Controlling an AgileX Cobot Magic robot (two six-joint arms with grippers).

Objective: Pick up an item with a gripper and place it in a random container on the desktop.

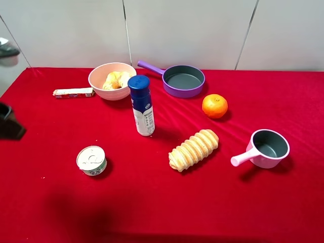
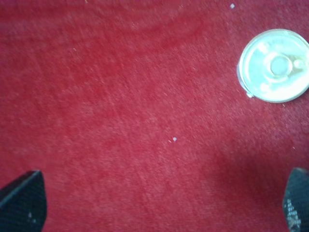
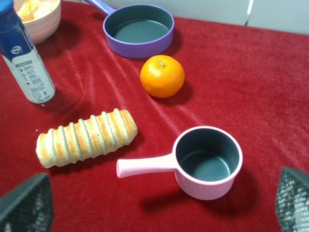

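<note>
Left hand (image 2: 159,203) open, empty; twisted bread (image 1: 116,80) in pink bowl (image 1: 99,86), well apart.

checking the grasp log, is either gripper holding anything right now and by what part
Nothing is held. The left gripper and right gripper are both open over bare red cloth; the ring bread lies in the pink bowl.

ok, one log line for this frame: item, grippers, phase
item: ring bread in pink bowl | left gripper: open, empty, over red cloth near tin can | right gripper: open, empty | phase: placed
</note>
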